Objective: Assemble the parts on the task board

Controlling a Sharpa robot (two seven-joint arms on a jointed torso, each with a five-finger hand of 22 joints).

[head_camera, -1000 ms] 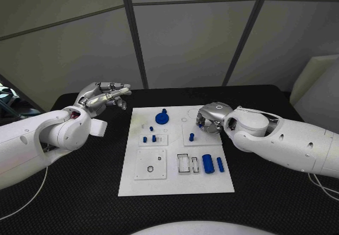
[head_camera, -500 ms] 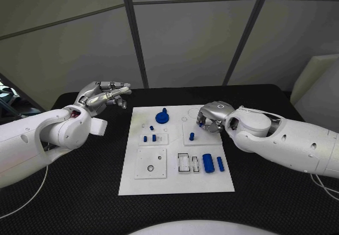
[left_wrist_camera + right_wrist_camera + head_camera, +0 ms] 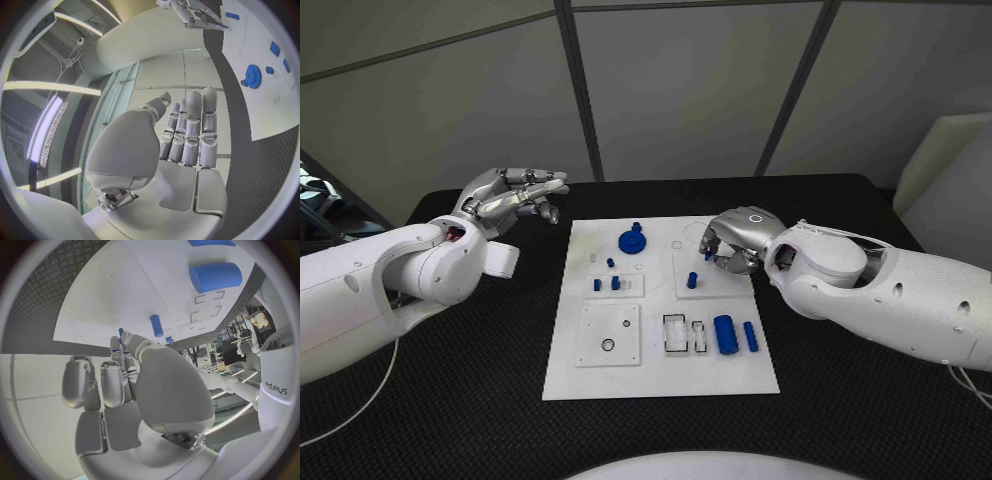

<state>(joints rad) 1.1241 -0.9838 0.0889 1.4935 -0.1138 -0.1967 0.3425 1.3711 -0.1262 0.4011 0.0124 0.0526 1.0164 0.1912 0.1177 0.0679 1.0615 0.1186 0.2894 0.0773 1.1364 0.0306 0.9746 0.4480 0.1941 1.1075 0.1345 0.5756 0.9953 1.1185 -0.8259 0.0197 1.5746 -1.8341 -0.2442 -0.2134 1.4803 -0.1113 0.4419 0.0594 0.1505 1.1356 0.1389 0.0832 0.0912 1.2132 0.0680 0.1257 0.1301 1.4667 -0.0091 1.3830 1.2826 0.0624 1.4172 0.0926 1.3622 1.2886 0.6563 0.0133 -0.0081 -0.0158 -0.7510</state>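
Note:
The white task board [image 3: 661, 375] lies in the middle of the table. On it are a blue gear [image 3: 632, 240], small blue pegs [image 3: 604, 283], an upright blue peg [image 3: 689, 282], a thick blue cylinder [image 3: 724, 332] and a thin blue bar [image 3: 750, 336]. My right hand [image 3: 731, 240] hovers over the board's far right part, above the upright peg [image 3: 156, 325], and pinches a small blue pin [image 3: 120, 332] at its fingertips. My left hand [image 3: 516, 195] is raised beyond the board's far left corner. Its fingers [image 3: 190, 132] are straight, side by side, holding nothing.
Near the board's front are two rectangular slots [image 3: 684, 333] and a square plate with a black ring [image 3: 607, 345]. Black table [image 3: 473, 400] surrounds the board. Grey wall panels stand behind the table, and a pale box [image 3: 949, 170] sits at the far right.
My right forearm has shifted slightly, while the hand with the pin stays over the same part of the board. The left hand has not moved.

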